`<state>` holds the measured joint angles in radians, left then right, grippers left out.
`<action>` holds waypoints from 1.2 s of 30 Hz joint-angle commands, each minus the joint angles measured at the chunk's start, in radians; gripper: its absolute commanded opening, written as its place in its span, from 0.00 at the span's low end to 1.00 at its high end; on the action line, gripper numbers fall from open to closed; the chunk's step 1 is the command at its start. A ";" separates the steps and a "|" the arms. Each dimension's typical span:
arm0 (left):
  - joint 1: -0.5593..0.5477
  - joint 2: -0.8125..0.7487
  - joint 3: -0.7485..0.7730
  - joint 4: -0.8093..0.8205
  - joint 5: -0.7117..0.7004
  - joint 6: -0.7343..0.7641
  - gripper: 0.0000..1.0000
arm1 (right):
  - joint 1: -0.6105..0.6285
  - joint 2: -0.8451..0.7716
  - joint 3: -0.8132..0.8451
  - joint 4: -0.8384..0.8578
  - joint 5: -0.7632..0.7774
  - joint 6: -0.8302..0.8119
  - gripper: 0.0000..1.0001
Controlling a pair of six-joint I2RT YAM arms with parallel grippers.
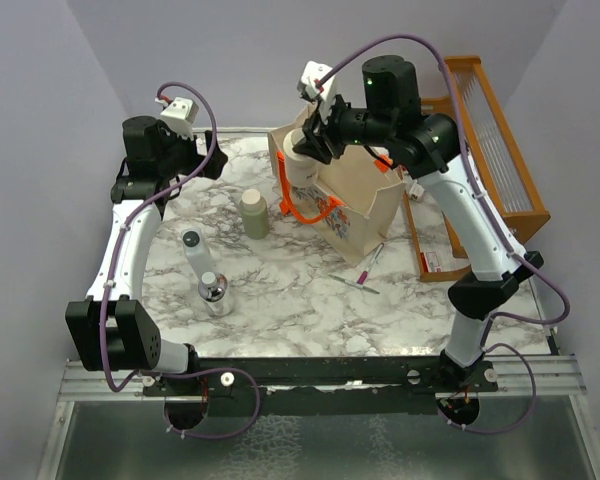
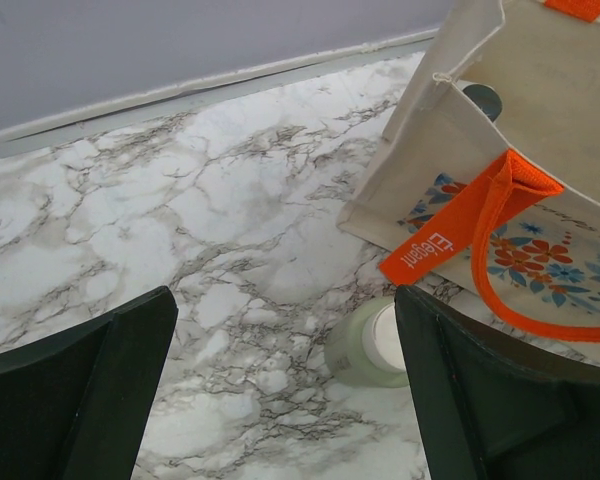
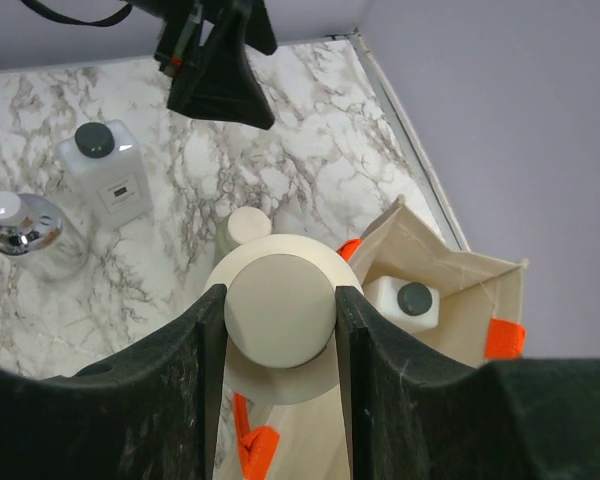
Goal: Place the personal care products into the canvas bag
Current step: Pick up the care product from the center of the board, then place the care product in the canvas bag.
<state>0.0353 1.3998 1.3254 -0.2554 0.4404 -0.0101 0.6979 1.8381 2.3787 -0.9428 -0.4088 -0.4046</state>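
Observation:
My right gripper (image 1: 315, 135) is shut on the cream cap of the beige bottle (image 1: 300, 165) and holds it upright over the left rim of the canvas bag (image 1: 365, 195). In the right wrist view the fingers (image 3: 380, 380) clamp the cap (image 3: 280, 305); a white bottle with a dark cap (image 3: 405, 300) lies inside the bag (image 3: 470, 280). The olive-green bottle (image 1: 253, 213), a white bottle with a grey cap (image 1: 195, 255) and the short clear bottle with a chrome cap (image 1: 213, 295) stand on the table. My left gripper (image 2: 285, 315) is open and empty above the table, left of the bag (image 2: 540, 150), with the olive-green bottle (image 2: 370, 345) below its right finger.
An orange wooden slatted rack (image 1: 490, 150) stands behind and right of the bag. Two thin pen-like items lie on the marble table in front of the bag. Walls close off the back and both sides.

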 commanded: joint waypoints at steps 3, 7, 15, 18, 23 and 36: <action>-0.008 -0.035 -0.030 0.036 0.033 -0.009 0.93 | -0.111 -0.061 0.055 0.142 0.005 0.041 0.01; -0.019 -0.035 -0.036 0.038 0.044 -0.004 0.92 | -0.189 -0.048 0.042 0.164 -0.037 0.062 0.01; -0.091 -0.031 -0.049 0.058 0.062 0.026 0.92 | -0.259 -0.014 -0.028 0.219 -0.082 0.075 0.01; -0.144 -0.020 -0.041 0.065 0.095 0.034 0.92 | -0.269 0.006 -0.047 0.235 -0.088 0.080 0.01; -0.236 0.035 -0.019 0.075 0.122 0.056 0.92 | -0.273 0.043 -0.081 0.264 -0.105 0.088 0.01; -0.296 0.250 0.067 0.150 0.146 0.023 0.78 | -0.273 0.135 -0.163 0.363 -0.103 0.122 0.01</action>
<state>-0.2459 1.6173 1.3426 -0.1638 0.5354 0.0200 0.4297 1.9789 2.2169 -0.7624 -0.4843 -0.3058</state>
